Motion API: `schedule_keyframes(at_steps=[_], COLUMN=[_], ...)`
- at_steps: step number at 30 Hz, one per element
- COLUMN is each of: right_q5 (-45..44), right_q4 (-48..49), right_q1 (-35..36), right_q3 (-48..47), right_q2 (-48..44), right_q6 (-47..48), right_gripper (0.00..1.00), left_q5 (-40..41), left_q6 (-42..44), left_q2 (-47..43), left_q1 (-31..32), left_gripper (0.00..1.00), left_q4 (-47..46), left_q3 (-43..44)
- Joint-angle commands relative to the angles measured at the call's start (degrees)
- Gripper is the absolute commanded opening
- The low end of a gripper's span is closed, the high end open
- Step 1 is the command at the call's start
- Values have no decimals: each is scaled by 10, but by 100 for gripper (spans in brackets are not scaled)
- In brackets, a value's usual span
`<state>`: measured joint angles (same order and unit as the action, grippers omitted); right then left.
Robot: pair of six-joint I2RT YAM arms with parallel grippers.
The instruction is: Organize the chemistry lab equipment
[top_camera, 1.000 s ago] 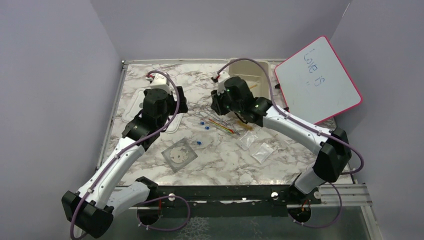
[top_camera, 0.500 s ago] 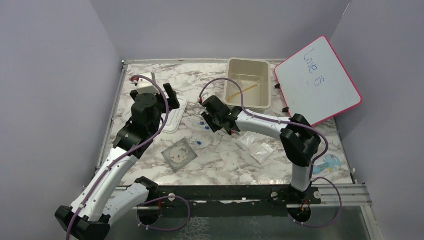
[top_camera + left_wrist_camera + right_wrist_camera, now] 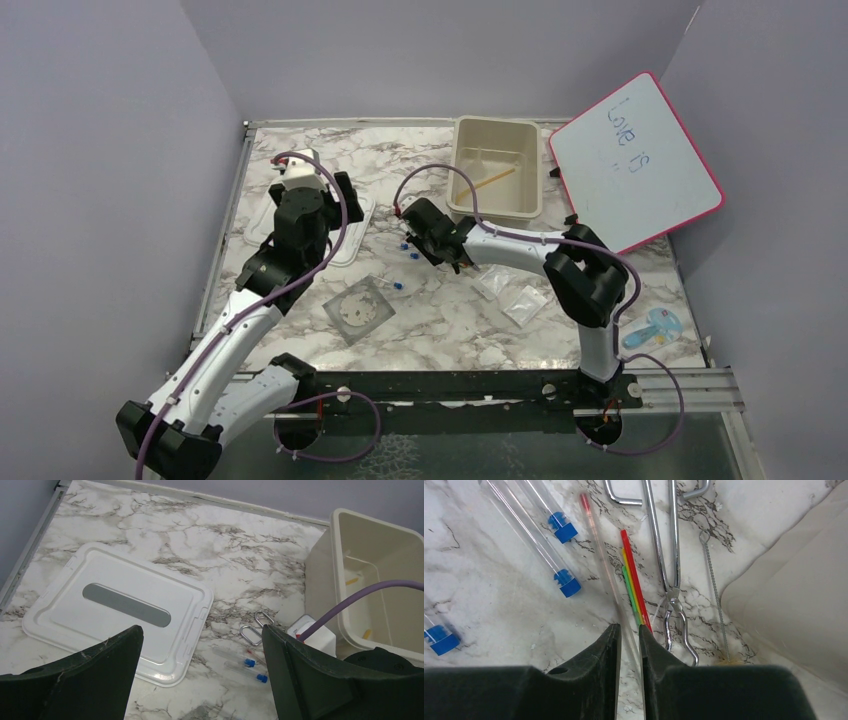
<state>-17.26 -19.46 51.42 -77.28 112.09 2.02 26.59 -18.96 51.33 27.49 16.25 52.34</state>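
My right gripper (image 3: 628,630) is low over the marble table, its jaws a narrow gap apart, straddling a thin clear stick with a red tip (image 3: 596,545). Red, yellow and green sticks (image 3: 634,582) lie just right of it. Blue-capped clear tubes (image 3: 541,550) lie to the left. In the top view the right gripper (image 3: 455,256) is mid-table, with a bagged round dish (image 3: 358,310) and two clear packets (image 3: 510,292) nearer the front. An amber piece (image 3: 492,180) lies in the beige tub (image 3: 497,210). My left gripper (image 3: 201,630) is open and empty above the table.
Metal tongs (image 3: 669,565) and a wire brush (image 3: 716,590) lie between the sticks and the tub wall (image 3: 804,590). The white lid (image 3: 115,605) lies at the left. The pink-framed whiteboard (image 3: 635,170) leans at the back right. A teal object (image 3: 652,328) sits at the front right.
My right arm has swung down to the sticks at mid-table. My left arm has pulled back a little over the lid.
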Motion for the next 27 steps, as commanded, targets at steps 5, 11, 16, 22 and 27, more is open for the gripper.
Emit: schedule_keyframes(at_steps=[5, 11, 16, 22, 27], right_q5=[16, 44, 118, 155, 126], right_q4=[4, 10, -23, -89, -94], right_q1=[0, -6, -6, -7, -7], right_q3=[-2, 14, 17, -4, -15], right_q2=[35, 34, 23, 28, 50], right_q6=[6, 17, 8, -50, -79], right_gripper=[26, 23, 15, 14, 23], left_q5=[-9, -12, -18, -23, -26], left_q6=[8, 9, 9, 9, 9], left_q2=[7, 9, 11, 15, 18], left_q1=[-2, -2, -2, -2, -2], left_gripper=[91, 91, 91, 91, 91], left_q4=[-20, -19, -18, -16, -16], left_q3=[-4, -4, -3, -1, -1])
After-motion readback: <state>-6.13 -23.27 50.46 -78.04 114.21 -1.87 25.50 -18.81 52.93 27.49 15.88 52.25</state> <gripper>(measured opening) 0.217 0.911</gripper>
